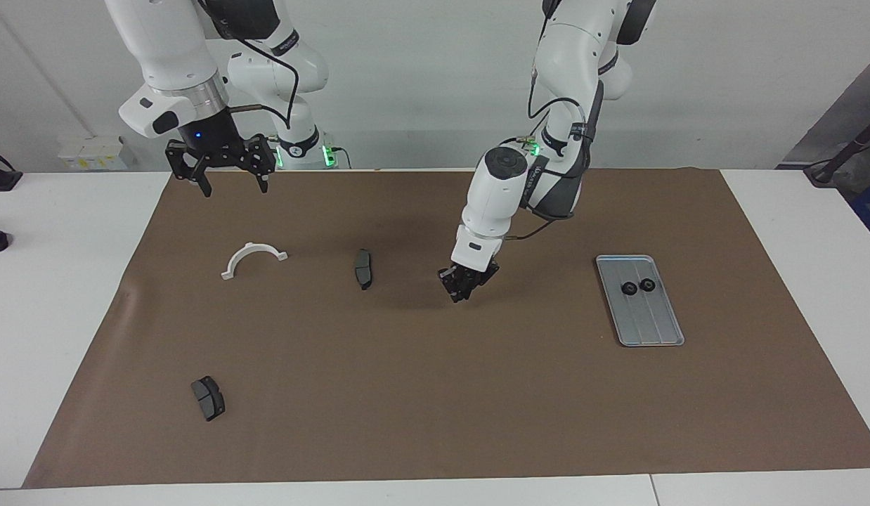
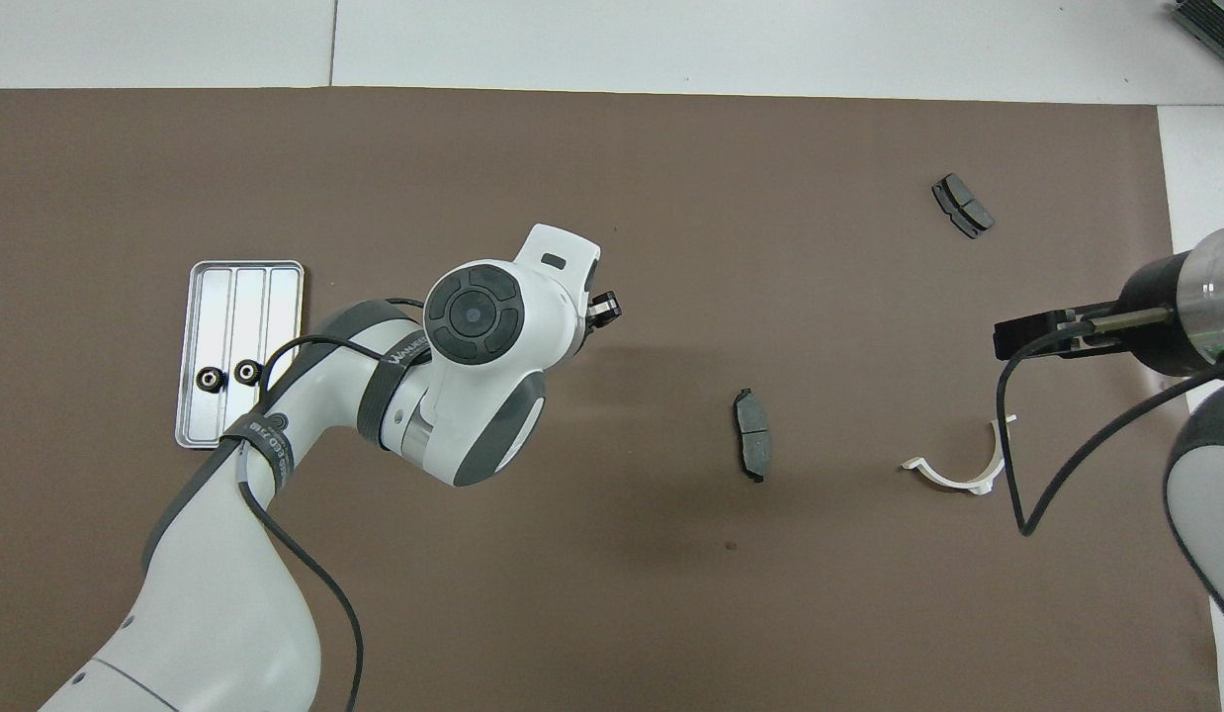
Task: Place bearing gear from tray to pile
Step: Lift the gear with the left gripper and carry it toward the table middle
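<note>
Now two bearing gears [image 1: 637, 287] sit side by side in the tray [image 1: 649, 330]. I have the left gripper [image 1: 459, 289] closed tight, over the mat between tray and nearest brake pad [image 1: 363, 268]; whether it carries a gear I cannot tell. Next, I judge, comes opening that gripper over the mat. Right gripper [image 1: 228, 181] waits, spread wide.

glossy white arms [image 1: 502, 190], dark grey joint caps, black cables, black two-finger grippers

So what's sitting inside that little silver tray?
Two small black bearing gears sit side by side in the tray, at its end nearer the robots. The rest shows only bare ridges; nothing covers it.
</note>
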`<action>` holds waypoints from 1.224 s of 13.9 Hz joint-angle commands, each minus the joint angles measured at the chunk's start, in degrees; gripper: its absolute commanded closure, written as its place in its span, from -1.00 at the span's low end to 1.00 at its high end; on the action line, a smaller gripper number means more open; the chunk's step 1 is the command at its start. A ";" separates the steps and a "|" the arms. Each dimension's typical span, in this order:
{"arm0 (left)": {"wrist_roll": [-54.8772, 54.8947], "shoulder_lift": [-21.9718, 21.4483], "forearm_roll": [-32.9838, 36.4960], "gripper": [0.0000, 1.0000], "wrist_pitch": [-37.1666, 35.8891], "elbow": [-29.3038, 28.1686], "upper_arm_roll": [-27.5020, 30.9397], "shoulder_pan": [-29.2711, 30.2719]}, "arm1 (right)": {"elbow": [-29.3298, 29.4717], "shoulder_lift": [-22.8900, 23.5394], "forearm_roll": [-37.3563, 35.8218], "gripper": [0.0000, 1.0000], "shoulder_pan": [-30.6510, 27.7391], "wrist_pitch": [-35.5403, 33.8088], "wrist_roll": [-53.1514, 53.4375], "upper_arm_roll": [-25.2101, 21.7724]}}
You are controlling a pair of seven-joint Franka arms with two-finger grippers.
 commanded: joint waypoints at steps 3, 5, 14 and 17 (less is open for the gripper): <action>-5.87 4.69 1.21 1.00 8.13 1.40 1.02 -2.89 | -1.35 -1.47 1.30 -1.00 -0.65 0.39 0.07 0.38; -6.14 5.67 1.12 1.00 10.26 1.40 1.02 -3.07 | -1.00 -1.47 1.21 -1.00 -0.57 0.22 0.24 0.38; -7.20 1.83 1.47 -1.00 2.21 1.32 2.25 -2.02 | -1.08 -2.00 1.30 -1.00 -0.83 -3.39 -0.02 0.38; -1.78 -6.18 1.65 -1.00 -7.81 0.79 2.78 3.59 | -1.78 -1.99 1.39 -1.00 -0.92 -2.69 -0.11 0.38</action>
